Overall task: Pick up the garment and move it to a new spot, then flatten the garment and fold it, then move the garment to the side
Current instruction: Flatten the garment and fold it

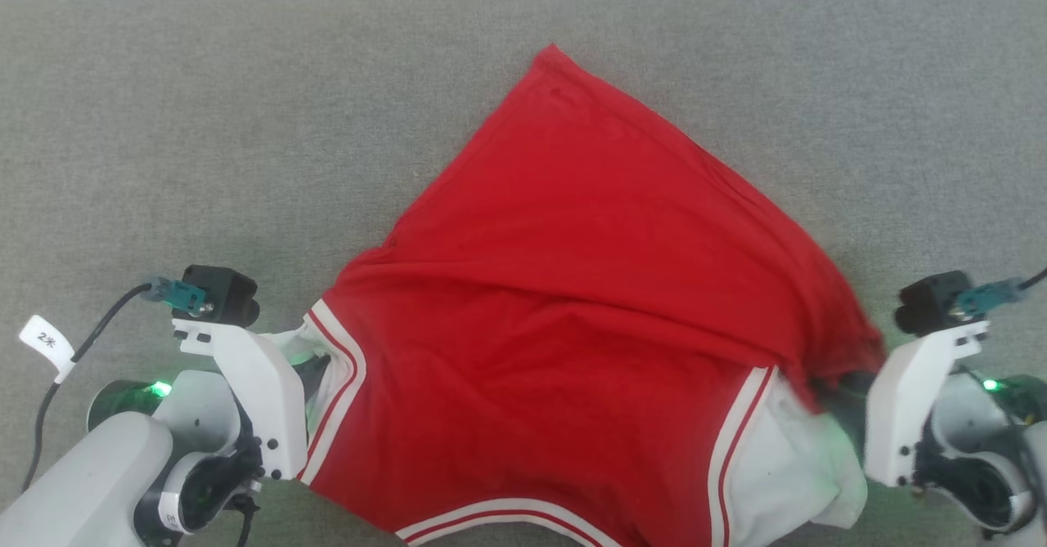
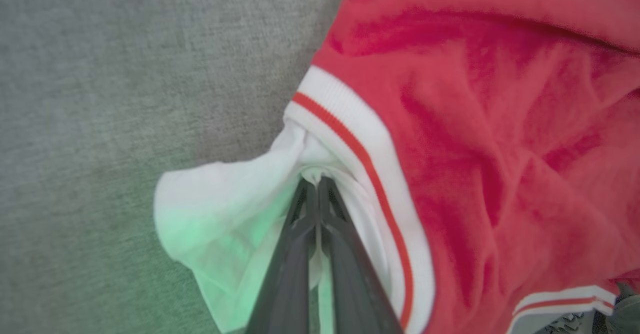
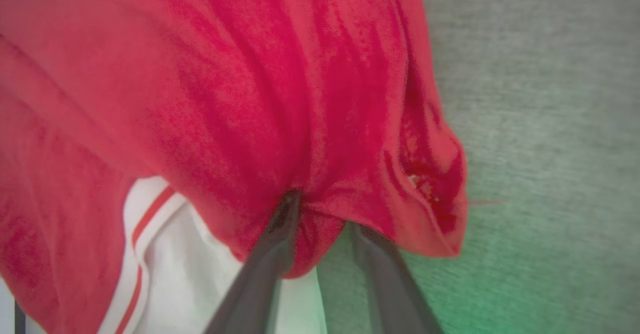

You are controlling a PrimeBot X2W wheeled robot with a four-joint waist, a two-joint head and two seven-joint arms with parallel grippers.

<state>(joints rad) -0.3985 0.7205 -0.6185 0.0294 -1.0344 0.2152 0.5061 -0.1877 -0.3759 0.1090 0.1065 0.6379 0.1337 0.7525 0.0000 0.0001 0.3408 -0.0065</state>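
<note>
1 garment point(image 1: 572, 285), red side up, on the grey fabric surface point(image 1: 164, 122). It sits mid-width and toward the near edge. One red corner points to the far edge and lies flat there. The near part spans between the 2 grippers.

2 white sleeves are visible. One sleeve point(image 2: 215, 209) is bunched at the left side, the other sleeve point(image 1: 793, 465) hangs crumpled at the near right. 3 red-and-white trim bands point(image 1: 335, 383) show in the head view: one at each armhole and one along the near edge.

Left gripper point(image 2: 316, 181): fingers pressed fully together, pinching white sleeve cloth just beside the striped armhole band. A green glow from the arm's light falls on the sleeve.

Right gripper point(image 3: 324, 213): fingers parted, with a moderate gap and grey surface visible between them. It clamps nothing. A red fold of the garment's right side drapes against one finger point(image 3: 280, 234) and dips into the gap. The second finger point(image 3: 380, 259) is clear of the cloth along most of its length, its tip under the red edge.

No lettering is visible on the red face.
</note>
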